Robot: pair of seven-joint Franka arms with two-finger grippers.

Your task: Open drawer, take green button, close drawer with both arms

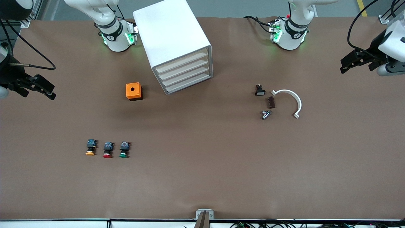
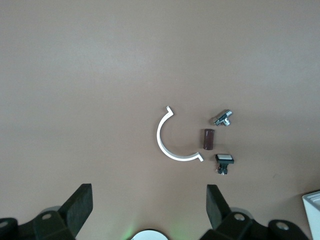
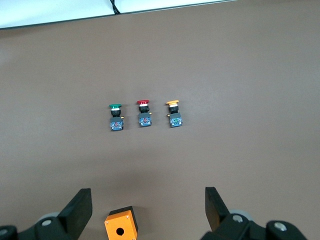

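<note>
Since neither arm has begun the job, both grippers hang spread wide and empty at the ends of the table, well apart from the cabinet (image 1: 177,44) that stands between the two arm bases. The left gripper (image 1: 356,61) hovers over bare table at the left arm's end, its wrist camera looking down between the parted fingers (image 2: 80,205) on a small cluster of parts: a white half-ring clip (image 1: 292,101), a brown cylinder (image 1: 271,102), a small metal fitting (image 1: 265,114) and a black switch with a white face (image 1: 259,90), all lying nearer to the front camera than the cabinet and toward the left arm's end from it. The right gripper (image 1: 39,87) waits over the right arm's end of the table, equally open. The cabinet sits angled, its four drawers facing the front camera and all pushed in; the drawer (image 1: 185,74) to be opened cannot be told from its neighbours yet. An orange box (image 1: 133,91) with a hole in its top sits just beside the cabinet toward the right arm's end. The green-capped button (image 1: 124,149) lies on the open table, not in any drawer, well nearer to the front camera than the cabinet, in a neat row with a red-capped button (image 1: 108,150) and a yellow-capped button (image 1: 91,148), caps pointing at the front camera. That tidy row probably makes each one easy to pinch singly.
</note>
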